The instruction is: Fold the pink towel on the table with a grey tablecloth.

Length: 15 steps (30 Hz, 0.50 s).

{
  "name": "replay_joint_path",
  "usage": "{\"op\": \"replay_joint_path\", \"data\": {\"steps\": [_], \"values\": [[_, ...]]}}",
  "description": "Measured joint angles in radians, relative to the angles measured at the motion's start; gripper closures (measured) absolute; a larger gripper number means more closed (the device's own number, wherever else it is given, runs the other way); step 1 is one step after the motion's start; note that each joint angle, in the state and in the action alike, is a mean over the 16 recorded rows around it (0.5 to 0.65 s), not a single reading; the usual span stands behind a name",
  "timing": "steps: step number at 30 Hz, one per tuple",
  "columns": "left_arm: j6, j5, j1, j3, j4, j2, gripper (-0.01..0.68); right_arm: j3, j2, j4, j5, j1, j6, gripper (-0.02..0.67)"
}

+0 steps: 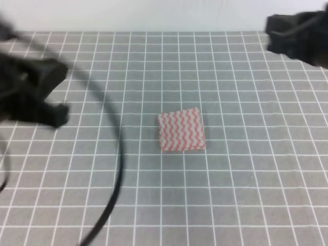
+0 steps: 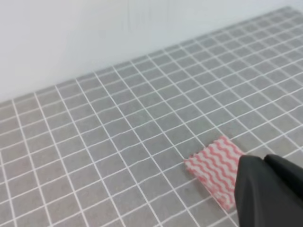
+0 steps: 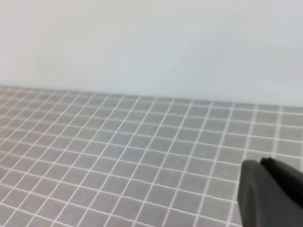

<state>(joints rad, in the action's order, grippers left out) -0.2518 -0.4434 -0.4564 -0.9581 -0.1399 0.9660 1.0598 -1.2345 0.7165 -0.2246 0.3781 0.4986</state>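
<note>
Both claws, left (image 1: 56,115) and right (image 1: 287,36), hang clear, grip unreadable; I judge the towel (image 1: 181,130) folded, so next I'd only check it lies flat on the worktop (image 1: 246,174).

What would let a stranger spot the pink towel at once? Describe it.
Start with the table with a grey tablecloth, a wide surface ruled in thin white grid lines. Near its middle lies the pink towel, a small, compact rectangle lying flat. Its pink-and-white wavy zigzag stripes are the only colour and the only curved pattern on the cloth; both end effectors are away from it.
</note>
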Motion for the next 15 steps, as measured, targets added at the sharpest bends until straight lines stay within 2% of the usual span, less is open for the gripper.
{"op": "replay_joint_path", "data": {"steps": [7,15], "values": [[0.028,-0.034,0.0,0.174,0.0,-0.266,0.675,-0.175,0.2,0.036,0.068,0.0,0.0,0.665],[0.051,-0.123,0.0,0.301,-0.001,-0.496,0.675,-0.313,0.379,0.056,0.079,0.0,-0.001,0.665]]}}
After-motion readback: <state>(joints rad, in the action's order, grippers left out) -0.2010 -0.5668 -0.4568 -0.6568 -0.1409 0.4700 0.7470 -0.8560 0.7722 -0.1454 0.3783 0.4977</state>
